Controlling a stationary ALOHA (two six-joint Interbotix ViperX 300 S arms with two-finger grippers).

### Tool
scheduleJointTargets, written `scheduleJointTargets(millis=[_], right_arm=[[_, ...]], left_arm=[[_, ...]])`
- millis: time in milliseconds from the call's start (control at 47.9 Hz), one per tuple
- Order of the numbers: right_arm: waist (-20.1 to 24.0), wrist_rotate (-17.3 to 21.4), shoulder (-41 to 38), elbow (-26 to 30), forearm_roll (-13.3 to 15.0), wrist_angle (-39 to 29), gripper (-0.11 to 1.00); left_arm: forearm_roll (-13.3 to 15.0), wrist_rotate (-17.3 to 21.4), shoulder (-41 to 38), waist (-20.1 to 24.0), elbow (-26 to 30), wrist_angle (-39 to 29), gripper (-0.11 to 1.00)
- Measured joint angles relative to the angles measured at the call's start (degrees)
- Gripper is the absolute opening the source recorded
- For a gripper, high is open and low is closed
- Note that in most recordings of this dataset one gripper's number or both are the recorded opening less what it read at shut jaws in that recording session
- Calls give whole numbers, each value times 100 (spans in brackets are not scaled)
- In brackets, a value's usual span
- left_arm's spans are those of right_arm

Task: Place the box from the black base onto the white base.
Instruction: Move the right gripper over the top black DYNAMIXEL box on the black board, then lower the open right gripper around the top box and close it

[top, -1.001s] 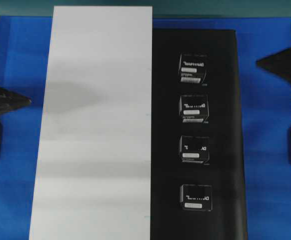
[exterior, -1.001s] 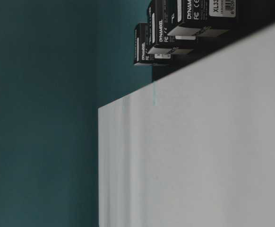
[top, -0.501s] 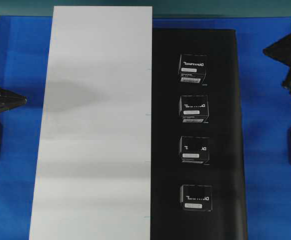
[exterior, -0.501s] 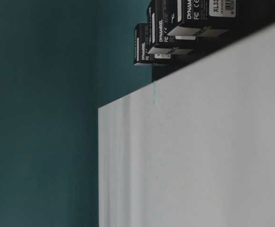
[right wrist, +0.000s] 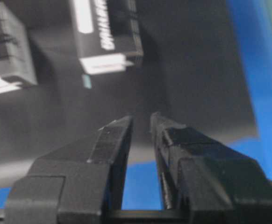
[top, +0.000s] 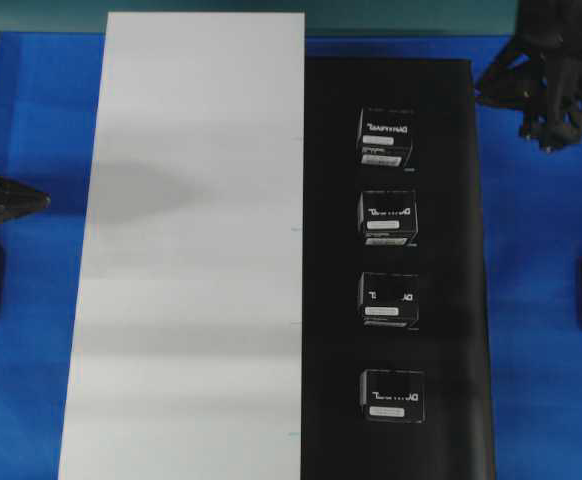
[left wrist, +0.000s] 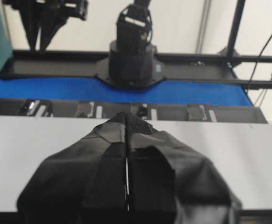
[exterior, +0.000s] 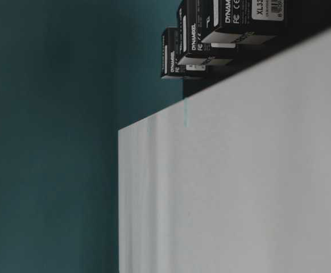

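With its jaws standing narrowly parted and empty, the right gripper (right wrist: pixel 140 122) is hovering over the far corner of the black base (top: pixel 441 250), where the box (top: pixel 385 137) is sitting among three look-alikes, risking a too-narrow approach that knocks it askew.

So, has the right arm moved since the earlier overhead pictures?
Yes. The right gripper has swung from the right edge of the overhead view, level with the second box, up to the top right corner of the black base.
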State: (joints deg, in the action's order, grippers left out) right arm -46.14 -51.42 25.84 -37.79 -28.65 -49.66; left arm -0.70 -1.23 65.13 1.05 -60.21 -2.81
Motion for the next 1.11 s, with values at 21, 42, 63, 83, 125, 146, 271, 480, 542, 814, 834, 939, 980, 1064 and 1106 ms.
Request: scheduleJointTargets(millis=[21, 42, 63, 83, 125, 146, 271, 480, 542, 814, 834, 939, 980, 1064, 1106], right_arm=[[-53, -114, -70, 53, -88, -79, 29], [-105, -229, -141, 97, -167, -158, 30], [-132, -308, -211, 158, -220, -229, 30], [-158, -387, -272, 202, -264, -299, 31], [-176, -510, -396, 264, -308, -396, 32], [-176, -562, -448, 299, -325, -448, 33], [-176, -712, -747, 378, -387, -624, 51], [-26, -721, -1143, 352, -475, -519, 98], [35, -721, -1239, 352, -483, -378, 100], [185, -712, -1564, 334, -501, 70, 100], [185, -721, -1582, 334, -501, 88, 100], [193, -721, -1652, 299, -501, 176, 100], [202, -721, -1688, 290, -510, 185, 100], [237, -712, -1731, 255, -510, 229, 100], [255, -721, -1749, 237, -510, 255, 100]], left_arm=[[-9, -9, 0, 0, 9, 0, -6], [0, -18, 9, -9, 9, 0, -6], [0, -26, 9, 0, 9, -9, -6], [-9, -53, 18, 0, 9, -9, -6], [0, -79, 18, 0, 9, -9, -6], [-9, -105, 18, -9, 9, 0, -6], [0, -255, 18, -9, 18, -44, -6], [0, -475, 9, 0, 9, -62, -6], [-9, -483, 0, 0, 9, -62, -6], [0, -483, -35, 0, 9, -62, -6], [-9, -483, -35, 0, 18, -62, -6], [0, -483, -35, 0, 18, -62, -6], [0, -483, -35, 0, 18, -62, -6], [-9, -483, -44, -9, 18, -62, -6], [0, -483, -44, 0, 18, -62, -6]])
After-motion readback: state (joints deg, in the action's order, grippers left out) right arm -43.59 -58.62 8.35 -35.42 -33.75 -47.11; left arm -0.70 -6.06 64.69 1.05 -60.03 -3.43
